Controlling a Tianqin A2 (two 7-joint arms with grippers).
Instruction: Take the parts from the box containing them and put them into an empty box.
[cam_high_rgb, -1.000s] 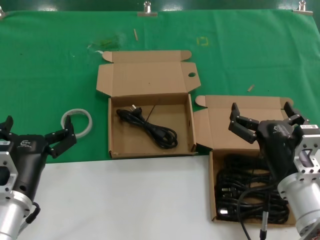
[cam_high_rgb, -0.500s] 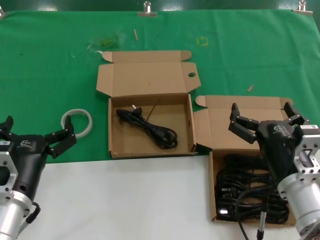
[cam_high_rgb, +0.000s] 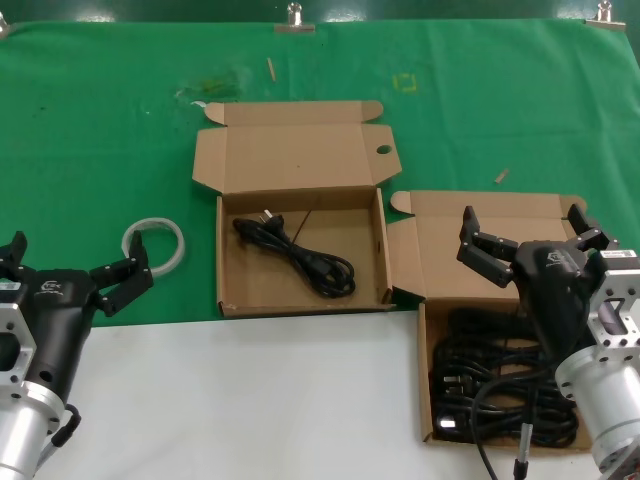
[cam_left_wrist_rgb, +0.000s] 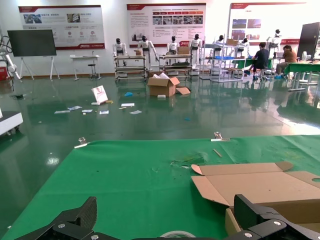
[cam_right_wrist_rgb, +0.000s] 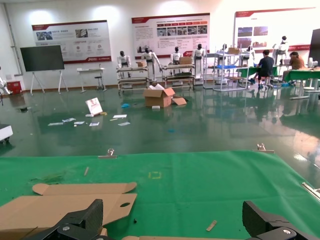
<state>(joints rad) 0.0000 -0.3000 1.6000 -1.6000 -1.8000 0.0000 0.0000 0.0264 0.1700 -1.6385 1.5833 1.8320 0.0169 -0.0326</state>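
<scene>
Raised lids (cam_high_rgb: 290, 145) behind both boxes

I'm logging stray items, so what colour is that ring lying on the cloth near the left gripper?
Whitish, translucent ring; clearest in the head view.

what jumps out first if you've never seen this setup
Two open cardboard boxes on the table: the right box, under the open right gripper, is heaped with black cables, while the middle box holds a single cable. The open left gripper waits at the near left.
</scene>
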